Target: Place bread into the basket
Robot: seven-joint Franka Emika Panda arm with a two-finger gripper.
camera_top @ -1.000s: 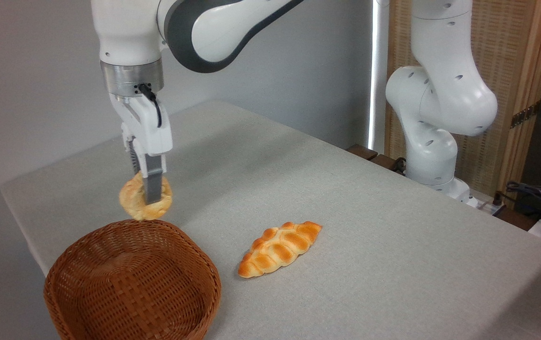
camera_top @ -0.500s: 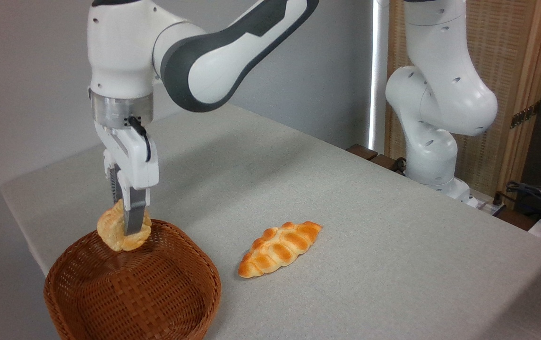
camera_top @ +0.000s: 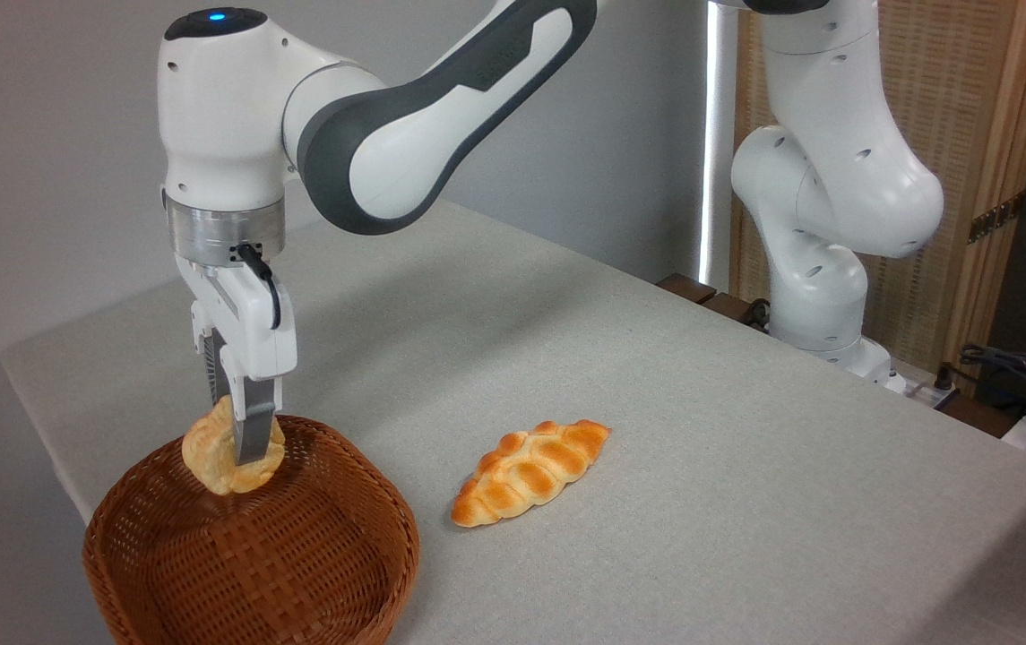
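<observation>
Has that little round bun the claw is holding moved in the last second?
Yes. The bread, pinched in the gripper, went left and down: it was beyond the basket rim, now it hangs over the inside.

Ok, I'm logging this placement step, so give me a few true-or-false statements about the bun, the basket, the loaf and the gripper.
1. The gripper is opening around the small round pale-golden bun. True.
2. The bun lies flat on the floor of the brown woven wicker basket. False: it hangs edge-on in the fingers, above the basket's far side.
3. The braided orange-glazed loaf lies on the grey table, right of the basket. True.
4. The loaf touches the basket. False: bare table separates them.
</observation>
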